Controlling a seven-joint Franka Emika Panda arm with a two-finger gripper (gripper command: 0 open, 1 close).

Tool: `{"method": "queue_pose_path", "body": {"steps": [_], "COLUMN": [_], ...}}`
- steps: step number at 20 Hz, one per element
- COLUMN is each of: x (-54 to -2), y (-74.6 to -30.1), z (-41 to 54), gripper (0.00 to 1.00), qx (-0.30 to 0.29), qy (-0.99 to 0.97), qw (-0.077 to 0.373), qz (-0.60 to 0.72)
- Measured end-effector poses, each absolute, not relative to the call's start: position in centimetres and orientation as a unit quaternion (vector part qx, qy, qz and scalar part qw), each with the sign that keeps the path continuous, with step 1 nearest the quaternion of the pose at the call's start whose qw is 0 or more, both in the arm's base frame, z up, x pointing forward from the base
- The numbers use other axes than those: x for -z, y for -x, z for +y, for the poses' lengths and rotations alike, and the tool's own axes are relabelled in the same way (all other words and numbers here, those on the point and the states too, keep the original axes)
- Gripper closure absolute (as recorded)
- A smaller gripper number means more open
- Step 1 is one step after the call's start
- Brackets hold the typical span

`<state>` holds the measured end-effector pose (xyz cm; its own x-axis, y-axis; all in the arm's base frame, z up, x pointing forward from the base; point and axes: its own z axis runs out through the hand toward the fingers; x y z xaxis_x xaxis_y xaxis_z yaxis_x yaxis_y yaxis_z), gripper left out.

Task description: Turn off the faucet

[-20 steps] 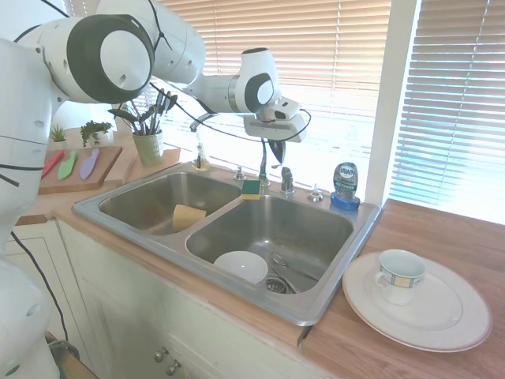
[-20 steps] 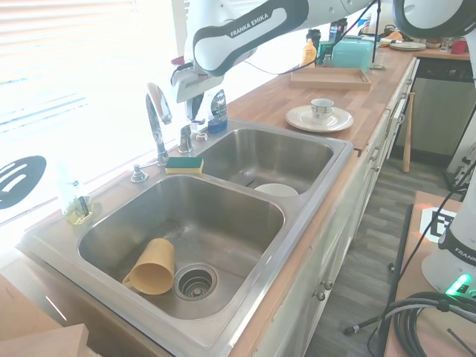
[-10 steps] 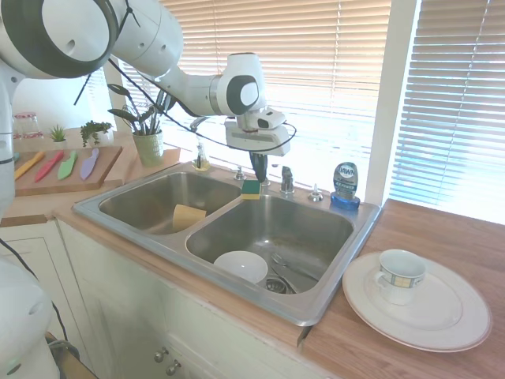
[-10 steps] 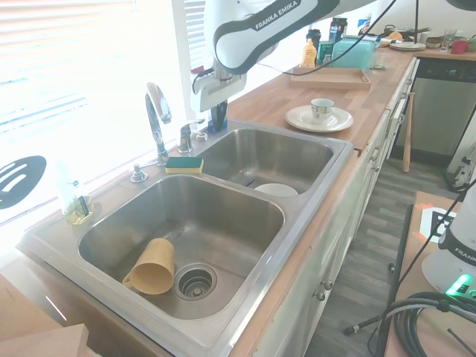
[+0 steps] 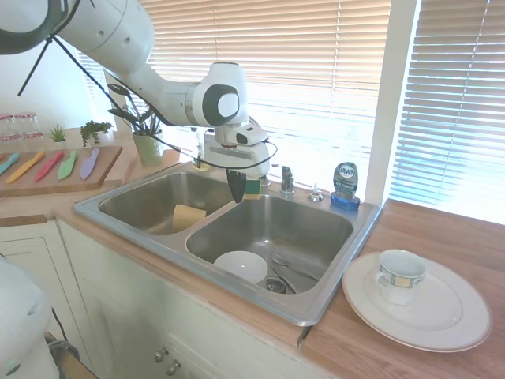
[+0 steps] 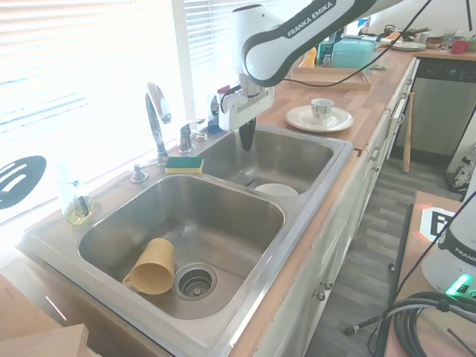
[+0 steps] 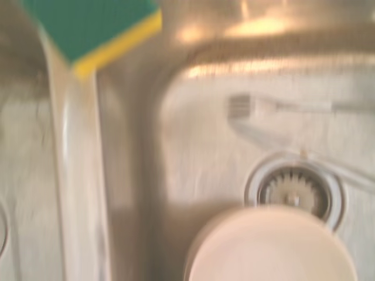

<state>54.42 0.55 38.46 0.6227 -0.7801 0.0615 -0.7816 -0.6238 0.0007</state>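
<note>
Faucet [image 6: 156,119] stands apart from claw [image 6: 247,141], behind sink divider.

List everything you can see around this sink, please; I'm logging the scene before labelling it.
Faucet: one, chrome, gooseneck spout behind the divider; lever handle beside it.
Sponge: one, green over yellow, on the rim by the faucet.
Dish-soap bottle: one, blue, back rim corner.
Sink: one, steel, two basins.
Cup: one, yellow, on its side by a drain.
Bowl: one, white, in the other basin with cutlery.
Plate: one, white, on the wooden counter, with a mug on it.
Potted plant with utensils: one, green pot, on the counter.
Knives: several, coloured, on a board.
Small bottle: one, clear, rim corner.
End effector: one, dark, shut, over the divider.
</note>
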Motion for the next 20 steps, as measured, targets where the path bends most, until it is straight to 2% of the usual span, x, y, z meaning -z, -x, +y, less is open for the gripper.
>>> {"method": "queue_pose_path", "body": {"steps": [7,8,20], "x": [-38.6,-38.6,-38.0], "y": [-48.3,-47.5,-40.2], "z": [1.2,1.2,1.6], "gripper": [1.0,0.0,0.0], "qx": [-0.019,-0.019,-0.027], "qy": [-0.899,-0.898,-0.892], "qw": [0.009,0.007,-0.002], "qz": [-0.438,-0.44,-0.452]}}
